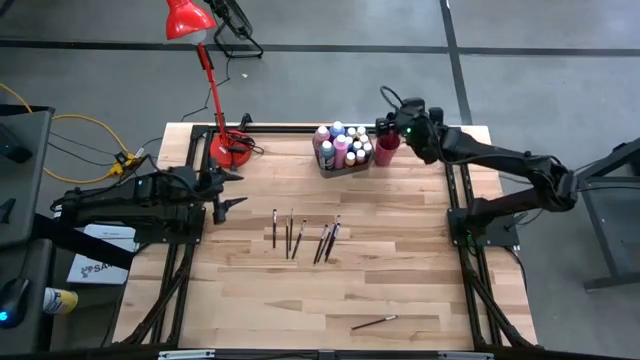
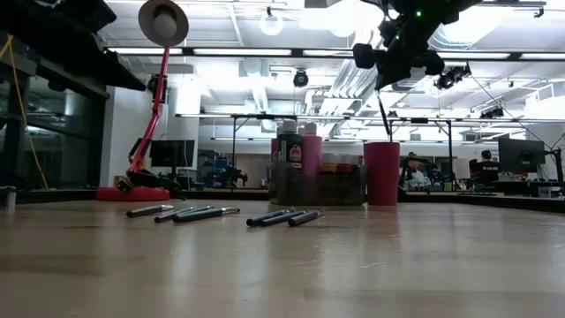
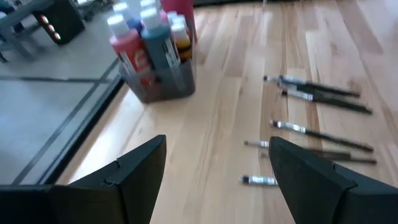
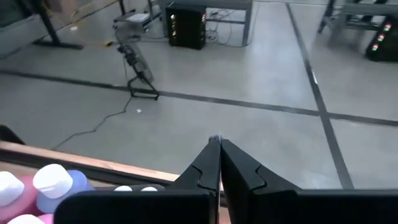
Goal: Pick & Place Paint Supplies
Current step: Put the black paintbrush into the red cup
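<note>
**Brush poised over the red cup; loose brushes wait mid-tabletop**

Nearest the front edge, one stray paintbrush (image 1: 374, 322) lies alone at about five o'clock from the tabletop (image 1: 300, 290) centre, with bare wood all around it. Farther in, the loose paintbrushes (image 1: 305, 238) lie side by side at centre, several too close together for a pincer to come down between them. At nine o'clock the left pincer (image 1: 228, 191) rests by the left edge, fingers spread wide and holding nothing, facing the brushes, probably ready to reach. At the far edge the paint bottles (image 1: 343, 145) stand packed upright in the grey bin (image 3: 163, 88), the red cup (image 1: 387, 151) touching its three o'clock side. The right pincer (image 2: 381, 91) hangs above that cup, fingers pressed together on a thin brush (image 2: 383, 119) pointing downward, seemingly to drop it in. The red lamp (image 1: 222, 140) crowds eleven o'clock.
</note>
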{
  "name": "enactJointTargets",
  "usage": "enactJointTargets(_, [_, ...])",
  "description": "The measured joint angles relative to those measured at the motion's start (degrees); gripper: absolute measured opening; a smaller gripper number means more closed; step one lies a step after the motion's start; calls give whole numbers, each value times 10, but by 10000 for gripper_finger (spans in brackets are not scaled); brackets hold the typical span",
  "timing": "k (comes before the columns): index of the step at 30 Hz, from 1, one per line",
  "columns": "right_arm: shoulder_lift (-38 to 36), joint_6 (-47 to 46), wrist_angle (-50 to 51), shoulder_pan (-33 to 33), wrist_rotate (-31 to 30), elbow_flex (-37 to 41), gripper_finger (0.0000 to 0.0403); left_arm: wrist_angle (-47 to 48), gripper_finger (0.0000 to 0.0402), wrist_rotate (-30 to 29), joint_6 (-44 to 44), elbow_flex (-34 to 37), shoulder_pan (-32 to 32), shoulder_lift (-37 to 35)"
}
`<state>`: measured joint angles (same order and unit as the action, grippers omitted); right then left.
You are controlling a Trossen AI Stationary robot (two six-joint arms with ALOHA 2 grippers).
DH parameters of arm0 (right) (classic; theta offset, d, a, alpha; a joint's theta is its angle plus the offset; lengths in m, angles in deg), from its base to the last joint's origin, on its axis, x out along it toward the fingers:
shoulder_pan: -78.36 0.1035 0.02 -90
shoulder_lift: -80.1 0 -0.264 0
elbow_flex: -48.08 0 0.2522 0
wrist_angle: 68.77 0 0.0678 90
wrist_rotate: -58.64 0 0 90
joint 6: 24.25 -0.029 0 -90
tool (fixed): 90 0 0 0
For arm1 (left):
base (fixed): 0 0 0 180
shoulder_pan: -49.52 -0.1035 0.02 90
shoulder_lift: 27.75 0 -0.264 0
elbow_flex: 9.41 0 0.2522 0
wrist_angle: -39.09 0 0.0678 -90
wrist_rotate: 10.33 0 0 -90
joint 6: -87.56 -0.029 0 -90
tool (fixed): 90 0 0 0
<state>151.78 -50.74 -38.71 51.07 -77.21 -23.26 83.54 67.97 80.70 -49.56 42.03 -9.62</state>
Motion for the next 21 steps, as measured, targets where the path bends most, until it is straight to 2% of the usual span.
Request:
enactJointTargets(5, [0, 30, -11, -43, 66, 0, 3, 34, 277, 0, 41, 0, 0, 0])
enactJointTargets(10, [0, 54, -19, -56, 105, 0, 3, 28, 277, 0, 86, 0, 0, 0])
enactJointTargets(21, [0, 88, -45, -55, 117, 0, 3, 24, 277, 2, 112, 0, 0, 0])
